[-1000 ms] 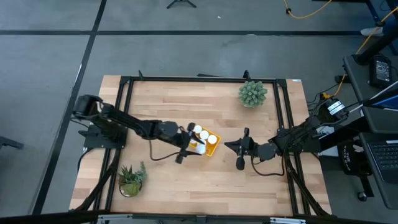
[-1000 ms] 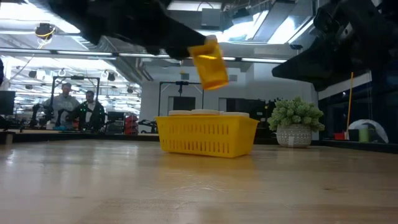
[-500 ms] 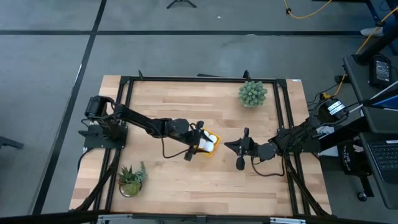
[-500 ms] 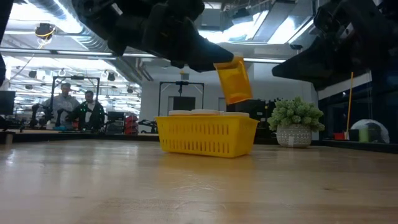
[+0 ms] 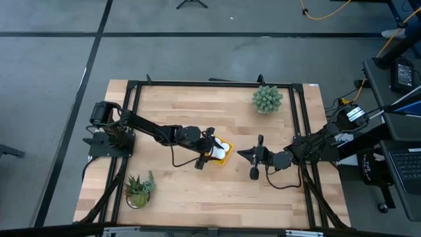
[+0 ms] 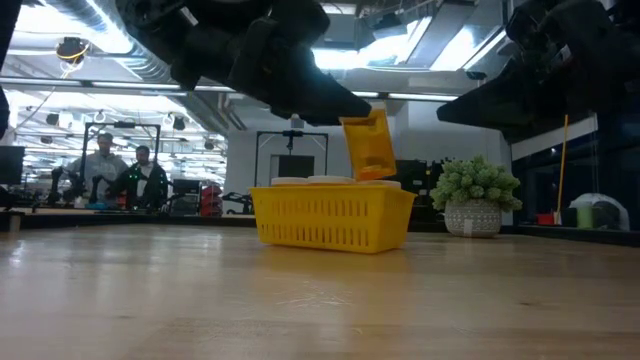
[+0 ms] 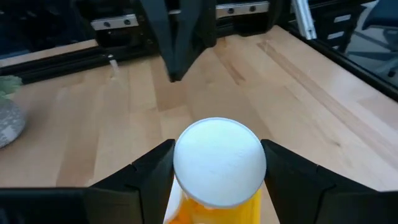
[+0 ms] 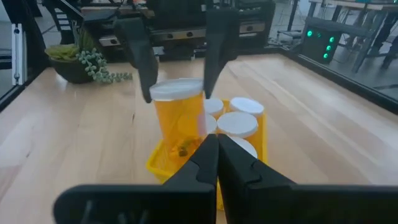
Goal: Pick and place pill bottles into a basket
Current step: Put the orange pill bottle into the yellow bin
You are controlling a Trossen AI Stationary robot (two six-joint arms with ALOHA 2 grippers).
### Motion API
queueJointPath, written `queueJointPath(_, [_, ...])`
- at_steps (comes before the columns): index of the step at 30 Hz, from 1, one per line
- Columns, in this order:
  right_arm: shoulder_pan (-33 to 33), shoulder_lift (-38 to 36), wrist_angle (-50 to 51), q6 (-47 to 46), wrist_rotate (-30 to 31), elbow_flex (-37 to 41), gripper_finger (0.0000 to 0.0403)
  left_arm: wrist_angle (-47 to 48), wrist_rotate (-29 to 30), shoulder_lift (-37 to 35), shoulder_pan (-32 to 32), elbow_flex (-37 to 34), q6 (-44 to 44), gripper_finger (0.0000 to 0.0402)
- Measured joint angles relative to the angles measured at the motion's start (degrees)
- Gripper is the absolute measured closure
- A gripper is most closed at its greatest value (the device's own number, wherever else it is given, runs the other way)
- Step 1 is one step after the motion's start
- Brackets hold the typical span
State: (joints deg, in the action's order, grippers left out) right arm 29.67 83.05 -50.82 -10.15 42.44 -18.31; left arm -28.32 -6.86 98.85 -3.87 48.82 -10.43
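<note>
Above the basket (image 6: 333,218), the left claw (image 5: 208,150) grips a pill bottle (image 6: 369,147).

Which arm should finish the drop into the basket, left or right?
Left. The left gripper already holds a pill bottle right above the basket, so it likely only has to lower and release. The right gripper waits beside the basket, jaws shut and empty.

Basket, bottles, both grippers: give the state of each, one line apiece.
Basket: upright on the table, several capped bottles standing inside.
Held bottle: capped, tilted, its lower end at the basket's rim.
Left gripper: shut on the held bottle, over the basket.
Right gripper: shut, empty, waiting beside the basket.
</note>
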Motion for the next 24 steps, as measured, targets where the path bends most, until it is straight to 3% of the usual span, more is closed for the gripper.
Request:
queueJointPath(14, [-0.02, 0.0, -2.22, 7.33, 0.08, -0.04, 0.0396, -0.63, 2.04, 3.21, 0.26, 0.0, 0.38, 0.0184])
queueJointPath(24, [-1.03, 0.0, -2.17, 7.67, 0.07, -0.04, 0.0396, -0.59, 1.82, 3.21, 0.26, 0.0, 0.82, 0.0184])
